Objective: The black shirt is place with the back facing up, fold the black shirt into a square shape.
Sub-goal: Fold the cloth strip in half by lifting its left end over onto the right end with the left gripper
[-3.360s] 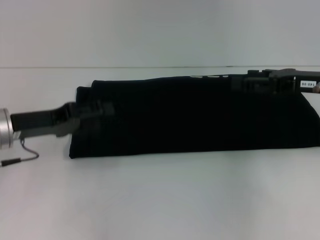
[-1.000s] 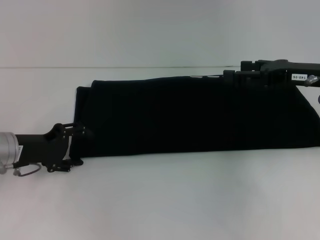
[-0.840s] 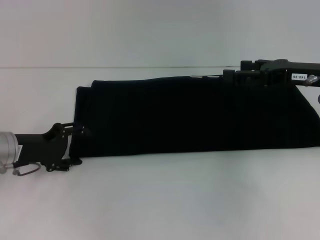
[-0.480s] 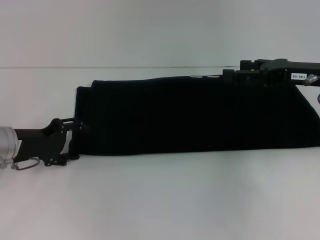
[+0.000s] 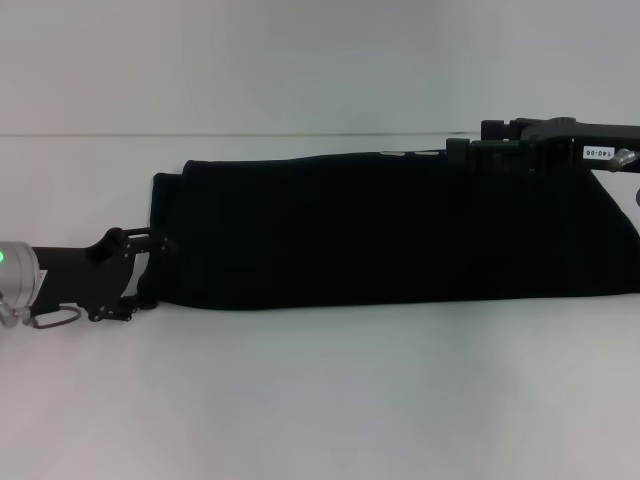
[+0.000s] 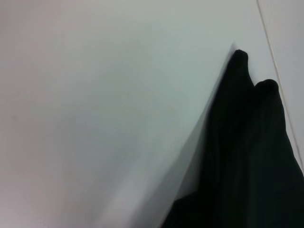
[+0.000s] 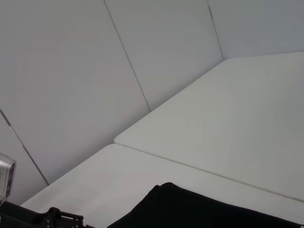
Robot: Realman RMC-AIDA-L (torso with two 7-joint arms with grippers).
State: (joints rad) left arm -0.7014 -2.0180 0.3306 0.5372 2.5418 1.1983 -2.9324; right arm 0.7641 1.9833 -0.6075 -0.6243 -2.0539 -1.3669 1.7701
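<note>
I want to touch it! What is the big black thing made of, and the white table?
The black shirt looks like soft matte cloth: it lies limp, with rounded folded edges. The table looks hard, smooth and white, perhaps plastic or laminate; a straight seam crosses it.

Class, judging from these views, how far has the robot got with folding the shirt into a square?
Done: the shirt already lies as a long narrow band across the table, sleeves tucked out of sight. In hand: the left gripper is at the band's left end, the right gripper above its back edge, right of the middle. Left: the band is far wider than deep, so it probably needs folding end over end to make a square.
</note>
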